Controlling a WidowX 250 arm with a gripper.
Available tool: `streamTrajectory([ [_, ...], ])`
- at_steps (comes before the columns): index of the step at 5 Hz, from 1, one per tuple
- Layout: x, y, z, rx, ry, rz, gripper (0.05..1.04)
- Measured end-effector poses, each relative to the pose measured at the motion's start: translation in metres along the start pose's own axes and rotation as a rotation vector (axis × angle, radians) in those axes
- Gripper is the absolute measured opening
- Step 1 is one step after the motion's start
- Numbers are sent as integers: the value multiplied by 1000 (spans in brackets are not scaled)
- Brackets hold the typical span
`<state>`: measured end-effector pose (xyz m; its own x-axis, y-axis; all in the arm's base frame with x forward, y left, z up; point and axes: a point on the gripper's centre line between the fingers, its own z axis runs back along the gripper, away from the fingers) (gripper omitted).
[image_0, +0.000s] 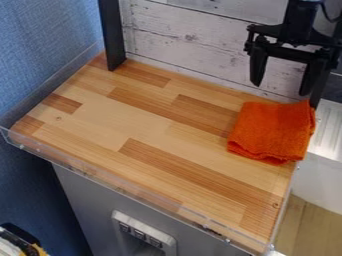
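My black gripper (282, 90) hangs at the upper right, in front of the whitewashed plank wall, with its two fingers spread apart and nothing between them. Just below it, an orange cloth (272, 132), folded into a rough square, lies on the right part of the wooden countertop (147, 117). A small gap shows between the fingertips and the cloth.
Clear low guards (123, 188) run along the counter's front and side edges. A black post (112, 35) stands at the back left. Beyond the right edge is a white and metallic surface (328, 127). A blue wall (47, 45) borders the left.
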<state>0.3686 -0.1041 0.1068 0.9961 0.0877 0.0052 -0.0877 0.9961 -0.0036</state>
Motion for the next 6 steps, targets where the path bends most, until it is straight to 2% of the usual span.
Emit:
streamTrajectory([
  [4, -8, -3, -6, 18, 42, -14, 999],
  [5, -7, -3, -6, 19, 42, -13, 948],
  [6, -9, -2, -14, 19, 34, -9, 667],
])
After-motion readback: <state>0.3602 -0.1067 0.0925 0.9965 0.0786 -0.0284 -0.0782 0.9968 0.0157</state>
